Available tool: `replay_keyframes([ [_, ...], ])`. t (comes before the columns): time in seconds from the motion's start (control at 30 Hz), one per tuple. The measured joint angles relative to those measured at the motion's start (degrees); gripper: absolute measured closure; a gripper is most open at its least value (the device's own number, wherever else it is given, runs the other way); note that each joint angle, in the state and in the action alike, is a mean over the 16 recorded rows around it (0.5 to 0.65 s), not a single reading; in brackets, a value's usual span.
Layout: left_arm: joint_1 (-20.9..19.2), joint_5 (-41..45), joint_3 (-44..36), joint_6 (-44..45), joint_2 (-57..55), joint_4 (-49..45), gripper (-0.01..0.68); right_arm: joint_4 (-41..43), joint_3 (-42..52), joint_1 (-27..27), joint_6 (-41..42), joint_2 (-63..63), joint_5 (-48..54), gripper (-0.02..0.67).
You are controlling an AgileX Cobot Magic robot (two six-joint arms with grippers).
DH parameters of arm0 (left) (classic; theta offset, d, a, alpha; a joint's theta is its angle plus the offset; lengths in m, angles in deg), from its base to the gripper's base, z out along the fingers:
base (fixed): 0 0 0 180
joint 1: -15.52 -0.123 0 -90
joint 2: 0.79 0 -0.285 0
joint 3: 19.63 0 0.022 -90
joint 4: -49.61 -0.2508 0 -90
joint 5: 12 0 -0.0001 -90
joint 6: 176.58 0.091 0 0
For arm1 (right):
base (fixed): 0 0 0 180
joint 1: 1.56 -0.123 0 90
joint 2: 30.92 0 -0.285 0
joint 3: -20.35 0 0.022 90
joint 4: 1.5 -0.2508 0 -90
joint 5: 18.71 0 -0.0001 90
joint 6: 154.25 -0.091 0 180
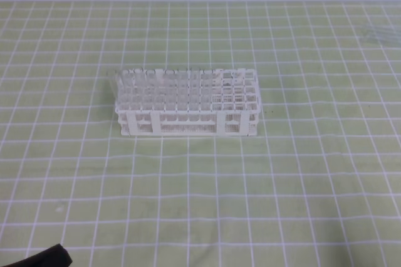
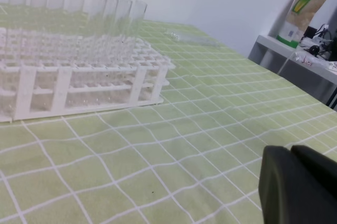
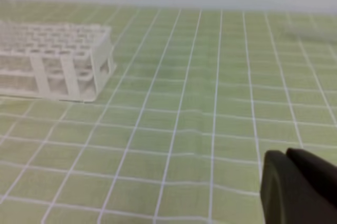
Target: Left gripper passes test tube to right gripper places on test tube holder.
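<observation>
1. The left gripper (image 2: 297, 184) hangs low over the green checked cloth (image 1: 200, 185), in front of the rack, jaws closed on nothing.
2. The white rack (image 1: 187, 102) holds clear tubes (image 1: 160, 88) in its left rows.
3. Loose test tubes (image 1: 380, 33) lie far right of the rack.
4. The right gripper (image 3: 300, 187) is closed, empty.

1 white test tube holder (image 1: 188, 105) stands on 1 green checked cloth (image 1: 301, 179). At least 8 clear tubes (image 2: 79, 3) stand in its front row. 2 black grippers show, the left gripper (image 2: 297, 184) and the right gripper (image 3: 300, 187). 1 green-and-brown bag (image 2: 301, 16) stands on 1 side table (image 2: 287, 50).
</observation>
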Motion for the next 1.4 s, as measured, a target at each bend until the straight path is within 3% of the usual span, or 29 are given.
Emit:
replay_keyframes([
  [0.9, -0.86, -0.28, 0.12, 0.0, 0.53, 0.0, 0.675, -0.57, 0.0, 0.0, 0.4, 0.0, 3.22, 0.664],
  [1.1, -7.94, -1.27, 0.24, -0.15, 1.3, 0.75, 0.676, -0.61, 0.0, 0.0, 0.4, 0.0, 3.22, 0.664],
  [1.4, -27.81, -2.93, 0.24, -0.37, 2.44, 2.72, 0.676, -0.66, 0.0, 0.0, 0.4, 0.0, 3.16, 0.665],
])
